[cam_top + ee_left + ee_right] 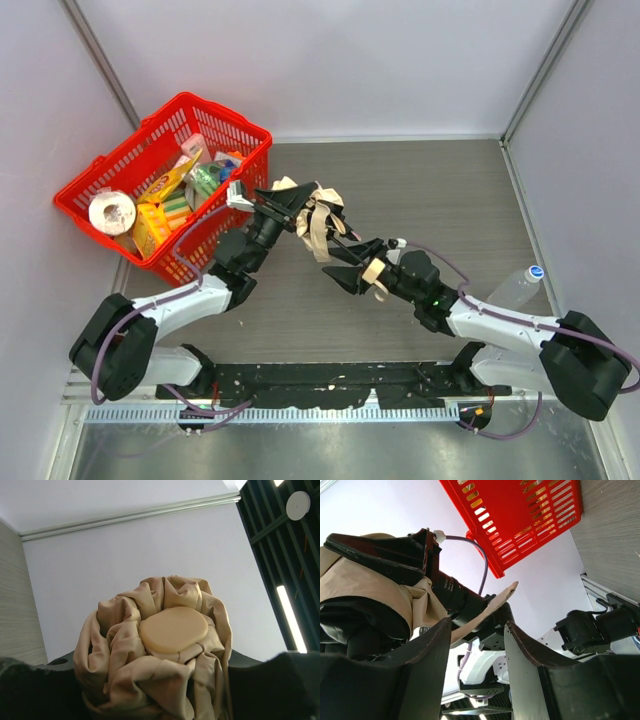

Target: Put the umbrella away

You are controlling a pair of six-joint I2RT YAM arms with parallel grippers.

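Umbrella [315, 220] held above mid-table, long axis slanting from the left gripper [278, 208], clenched round its bunched cap end, down to the right gripper [345, 272], fingers parted on nothing just beside the fabric, red basket [225, 115] nearest the left arm

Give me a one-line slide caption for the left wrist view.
Left gripper clamping the bunched beige umbrella, its round tan cap facing the lens.
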